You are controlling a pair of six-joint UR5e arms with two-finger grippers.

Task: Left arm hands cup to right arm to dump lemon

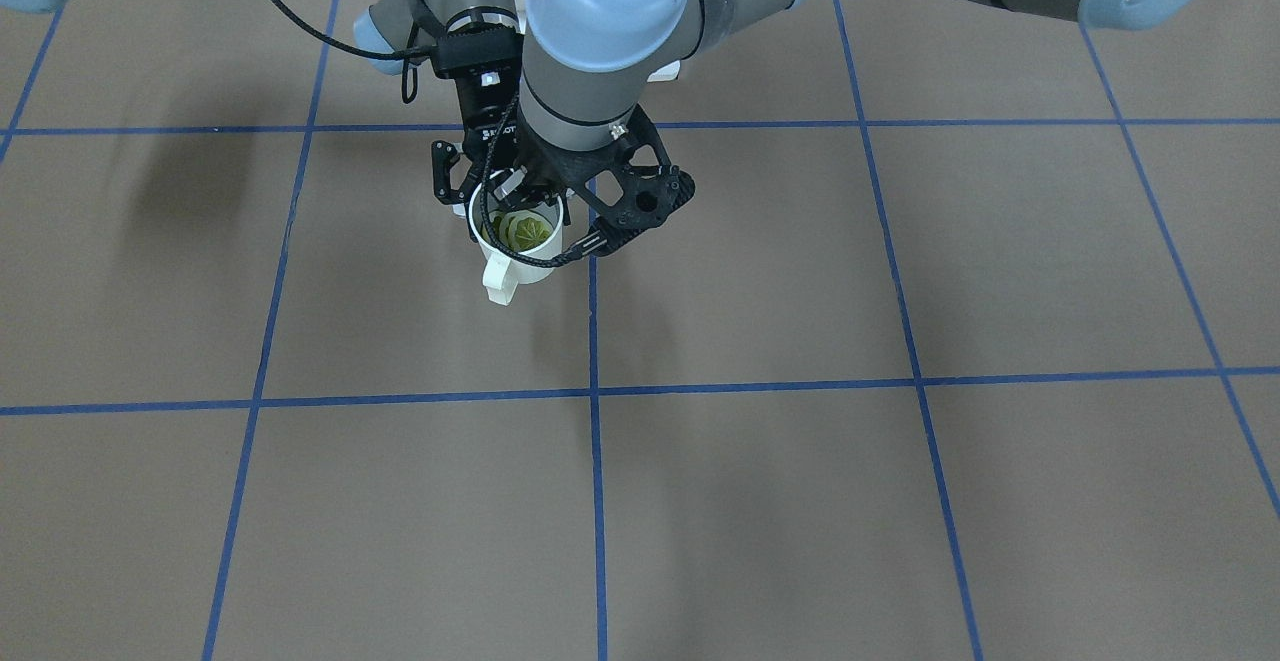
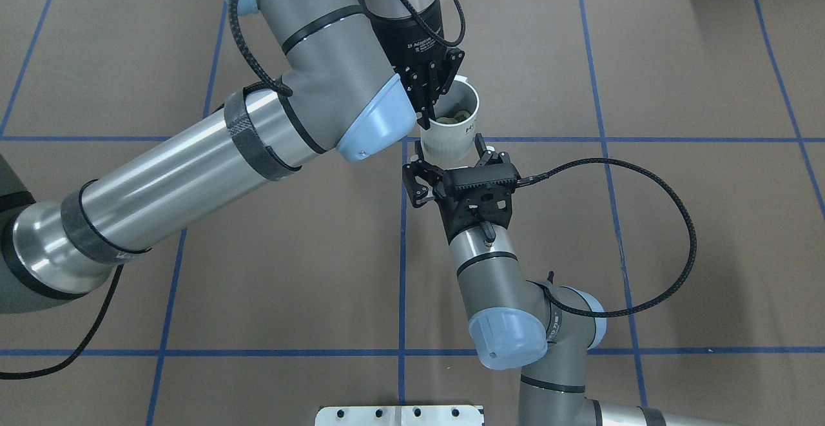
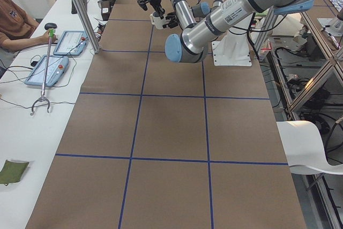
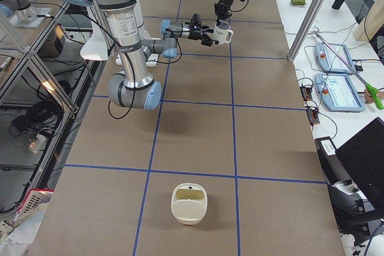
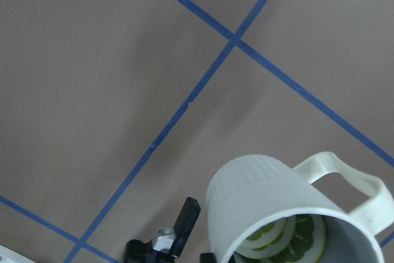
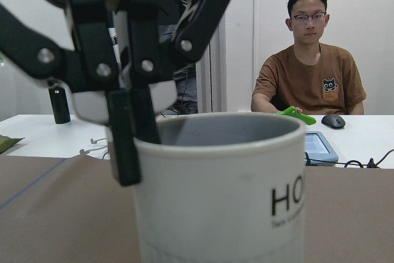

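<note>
The left arm (image 2: pixel 193 155) reaches over from the far side. Its gripper (image 2: pixel 430 107) is shut on the rim of the cream-white cup (image 2: pixel 451 136), one finger (image 6: pixel 123 140) outside the wall, and holds it upright above the table. Yellow-green lemon slices (image 1: pixel 520 231) lie inside the cup and also show in the left wrist view (image 5: pixel 289 238). The right arm (image 2: pixel 490 271) points at the cup from the near side. Its gripper (image 2: pixel 449 152) is open, with one finger on each side of the cup's body. The cup's handle (image 1: pixel 500 281) points away from the robot.
The brown table (image 1: pixel 800 491) carries a blue tape grid. A cream-white container (image 4: pixel 189 203) stands far off toward the table's right end. An operator (image 6: pixel 311 72) sits at the side bench with tablets (image 4: pixel 339 88).
</note>
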